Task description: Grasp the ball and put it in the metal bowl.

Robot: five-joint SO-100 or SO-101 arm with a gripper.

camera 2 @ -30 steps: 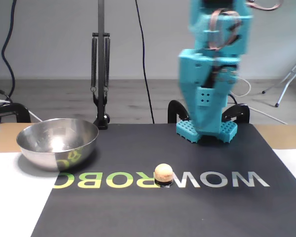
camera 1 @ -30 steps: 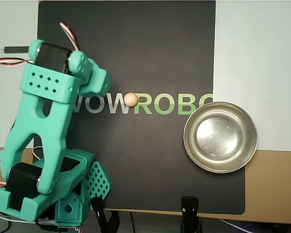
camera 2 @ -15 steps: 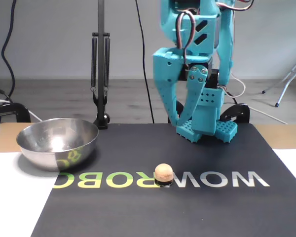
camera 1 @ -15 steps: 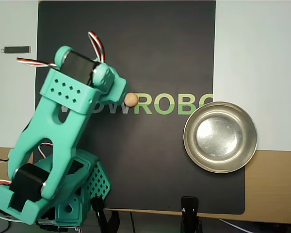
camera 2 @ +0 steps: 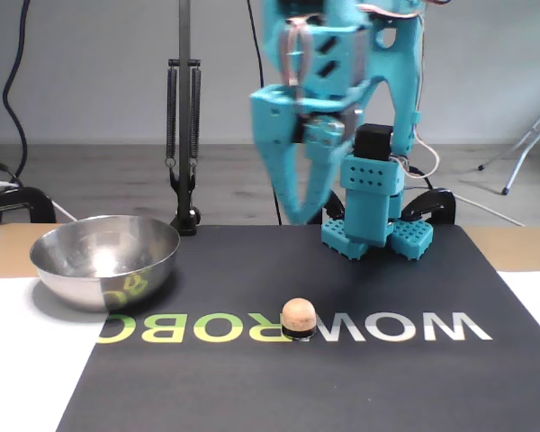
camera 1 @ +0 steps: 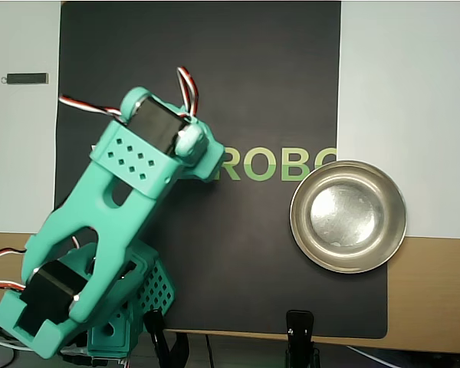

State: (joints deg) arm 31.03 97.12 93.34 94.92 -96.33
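The ball (camera 2: 298, 317), a small peach-beige sphere, sits on the black mat's green-and-white lettering in the fixed view. In the overhead view it is hidden under the teal arm (camera 1: 130, 199). The metal bowl (camera 2: 105, 259) stands empty at the mat's left edge in the fixed view. In the overhead view the bowl (camera 1: 349, 216) is at the right. My gripper (camera 2: 299, 216) hangs point-down well above and behind the ball, slightly blurred. Its two fingers meet at the tips and hold nothing.
The arm's perforated teal base (camera 2: 373, 225) stands at the mat's far edge. A black clamp stand with springs (camera 2: 182, 135) rises behind the bowl. A small grey bar (camera 1: 27, 78) lies on the white surface at the overhead view's top left. Black clamps (camera 1: 299, 333) grip the table edge.
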